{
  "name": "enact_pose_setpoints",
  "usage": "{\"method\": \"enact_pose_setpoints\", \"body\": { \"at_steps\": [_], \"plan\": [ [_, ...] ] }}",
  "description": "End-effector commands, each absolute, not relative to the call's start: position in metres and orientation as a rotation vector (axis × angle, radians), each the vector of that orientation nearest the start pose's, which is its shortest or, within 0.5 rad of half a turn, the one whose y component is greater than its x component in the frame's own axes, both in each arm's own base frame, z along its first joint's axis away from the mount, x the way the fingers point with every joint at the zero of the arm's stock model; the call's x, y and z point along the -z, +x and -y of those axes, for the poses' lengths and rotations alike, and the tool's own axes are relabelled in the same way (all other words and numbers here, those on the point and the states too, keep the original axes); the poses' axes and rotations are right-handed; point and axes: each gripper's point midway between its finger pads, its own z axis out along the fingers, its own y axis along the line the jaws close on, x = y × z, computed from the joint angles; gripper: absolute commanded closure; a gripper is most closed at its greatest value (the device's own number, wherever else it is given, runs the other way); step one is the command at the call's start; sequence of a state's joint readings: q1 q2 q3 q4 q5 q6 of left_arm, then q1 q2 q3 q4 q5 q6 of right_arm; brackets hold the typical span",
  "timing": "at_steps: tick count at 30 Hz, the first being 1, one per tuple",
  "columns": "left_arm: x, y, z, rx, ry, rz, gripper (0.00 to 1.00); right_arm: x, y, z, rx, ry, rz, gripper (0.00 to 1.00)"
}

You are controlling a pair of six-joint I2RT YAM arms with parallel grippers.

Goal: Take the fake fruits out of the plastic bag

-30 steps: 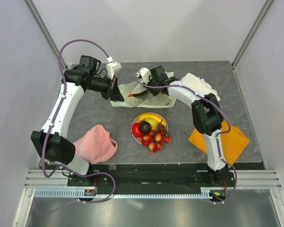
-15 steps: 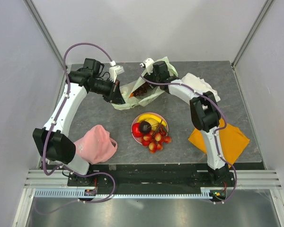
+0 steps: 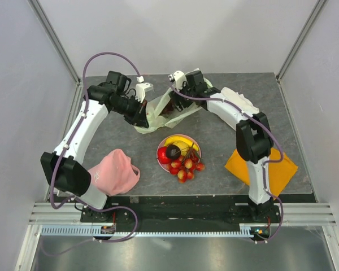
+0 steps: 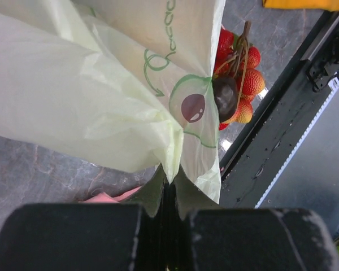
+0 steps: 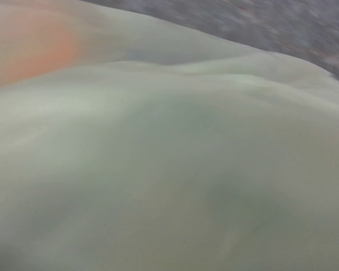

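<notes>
The pale yellow-green plastic bag (image 3: pixel 153 114) hangs crumpled at the back middle of the table. My left gripper (image 3: pixel 142 117) is shut on a fold of its edge, and the film runs between the closed fingers (image 4: pixel 147 195). My right gripper (image 3: pixel 170 104) is at the bag's right side. Its camera sees only blurred bag film (image 5: pixel 186 169) with an orange shape (image 5: pixel 37 51) showing through it, and its fingers are hidden. On the pink plate (image 3: pixel 199 148) lie a banana (image 3: pixel 181 141), a red apple (image 3: pixel 164 156), a dark plum (image 3: pixel 173 151) and a berry cluster (image 3: pixel 186 167).
A pink cap (image 3: pixel 116 172) lies at the front left. An orange cloth (image 3: pixel 271 166) is at the front right, and a white cloth (image 3: pixel 240 101) lies at the back right under the right arm. Walls close in the table on three sides.
The bag is still held up and bunched between the grippers. My left gripper has come down slightly with its fold. My right gripper has risen slightly and opened at the bag.
</notes>
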State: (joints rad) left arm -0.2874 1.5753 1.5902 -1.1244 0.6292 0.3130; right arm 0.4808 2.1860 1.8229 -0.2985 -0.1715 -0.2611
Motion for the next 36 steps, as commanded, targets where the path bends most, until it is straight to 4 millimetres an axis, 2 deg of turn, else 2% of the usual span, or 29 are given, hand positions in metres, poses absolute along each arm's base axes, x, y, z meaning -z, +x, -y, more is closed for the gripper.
{"method": "enact_pose_setpoints", "body": {
  "at_steps": [1, 2, 3, 4, 5, 6, 7, 8, 9, 10, 11, 12, 13, 14, 15, 17, 19, 20, 23, 24, 25, 26, 28, 29, 30, 31, 33, 34, 36],
  "plan": [
    [-0.265, 0.285, 0.182, 0.794, 0.942, -2.267, 0.98, -0.164, 0.435, -0.347, -0.658, -1.052, -1.958, 0.30],
    [-0.258, 0.280, 0.183, 0.825, 0.936, -2.291, 0.98, -0.161, 0.427, -0.358, -0.681, -1.081, -1.954, 0.31],
    [-0.253, 0.277, 0.183, 0.841, 0.919, -2.319, 0.98, -0.149, 0.424, -0.364, -0.696, -1.094, -1.975, 0.31],
    [-0.248, 0.275, 0.183, 0.854, 0.907, -2.341, 0.98, -0.145, 0.424, -0.370, -0.710, -1.099, -1.981, 0.31],
    [-0.241, 0.272, 0.183, 0.876, 0.895, -2.361, 0.98, -0.152, 0.427, -0.380, -0.721, -1.106, -1.958, 0.32],
    [-0.240, 0.272, 0.181, 0.884, 0.878, -2.367, 0.98, -0.147, 0.428, -0.383, -0.732, -1.103, -1.984, 0.32],
    [-0.240, 0.273, 0.180, 0.891, 0.854, -2.376, 0.98, -0.129, 0.433, -0.388, -0.736, -1.105, -2.020, 0.32],
    [-0.243, 0.275, 0.179, 0.893, 0.842, -2.368, 0.98, -0.139, 0.440, -0.395, -0.744, -1.096, -2.007, 0.33],
    [-0.246, 0.278, 0.177, 0.888, 0.832, -2.359, 0.98, -0.138, 0.444, -0.399, -0.751, -1.090, -2.014, 0.33],
    [-0.249, 0.281, 0.177, 0.881, 0.826, -2.349, 0.98, -0.123, 0.448, -0.403, -0.761, -1.077, -2.048, 0.33],
    [-0.256, 0.286, 0.174, 0.862, 0.821, -2.334, 0.92, -0.132, 0.455, -0.407, -0.758, -1.059, -2.034, 0.33],
    [-0.260, 0.289, 0.170, 0.846, 0.808, -2.328, 0.79, -0.130, 0.459, -0.408, -0.757, -1.048, -2.038, 0.33],
    [-0.266, 0.291, 0.167, 0.839, 0.794, -2.315, 0.64, -0.130, 0.463, -0.411, -0.763, -1.031, -2.039, 0.33],
    [-0.273, 0.294, 0.164, 0.827, 0.781, -2.297, 0.43, -0.128, 0.464, -0.413, -0.766, -1.024, -2.042, 0.30],
    [-0.276, 0.298, 0.156, 0.815, 0.743, -2.295, 0.37, -0.122, 0.466, -0.414, -0.762, -1.010, -2.058, 0.29],
    [-0.282, 0.302, 0.141, 0.776, 0.679, -2.284, 0.27, -0.124, 0.470, -0.417, -0.763, -0.981, -2.060, 0.26],
    [-0.278, 0.308, 0.127, 0.748, 0.582, -2.298, 0.24, -0.121, 0.472, -0.417, -0.758, -0.967, -2.067, 0.22],
    [-0.278, 0.312, 0.113, 0.719, 0.514, -2.300, 0.23, -0.121, 0.473, -0.417, -0.761, -0.957, -2.070, 0.19],
    [-0.256, 0.324, 0.096, 0.693, 0.364, -2.364, 0.25, -0.116, 0.472, -0.417, -0.764, -0.947, -2.085, 0.17],
    [-0.251, 0.327, 0.096, 0.701, 0.314, -2.385, 0.26, -0.114, 0.472, -0.416, -0.765, -0.942, -2.090, 0.17],
    [-0.245, 0.336, 0.094, 0.687, 0.283, -2.384, 0.28, -0.112, 0.472, -0.415, -0.761, -0.942, -2.097, 0.16],
    [-0.240, 0.344, 0.083, 0.661, 0.218, -2.388, 0.30, -0.110, 0.471, -0.415, -0.763, -0.939, -2.102, 0.16],
    [-0.223, 0.362, 0.081, 0.673, 0.083, -2.441, 0.35, -0.109, 0.468, -0.415, -0.769, -0.946, -2.107, 0.17],
    [-0.221, 0.372, 0.080, 0.678, 0.054, -2.438, 0.44, -0.110, 0.467, -0.415, -0.774, -0.950, -2.104, 0.17],
    [-0.202, 0.384, 0.080, 0.705, -0.008, -2.489, 0.47, -0.111, 0.467, -0.415, -0.779, -0.949, -2.103, 0.17],
    [-0.204, 0.394, 0.082, 0.724, -0.019, -2.480, 0.49, -0.111, 0.466, -0.416, -0.785, -0.953, -2.101, 0.17],
    [-0.196, 0.413, 0.076, 0.755, -0.100, -2.485, 0.48, -0.116, 0.462, -0.418, -0.814, -0.963, -2.088, 0.17],
    [-0.186, 0.427, 0.078, 0.819, -0.123, -2.494, 0.47, -0.117, 0.460, -0.419, -0.827, -0.966, -2.087, 0.17],
    [-0.180, 0.443, 0.073, 0.875, -0.180, -2.494, 0.43, -0.121, 0.459, -0.420, -0.847, -0.961, -2.082, 0.17]
  ]
}}
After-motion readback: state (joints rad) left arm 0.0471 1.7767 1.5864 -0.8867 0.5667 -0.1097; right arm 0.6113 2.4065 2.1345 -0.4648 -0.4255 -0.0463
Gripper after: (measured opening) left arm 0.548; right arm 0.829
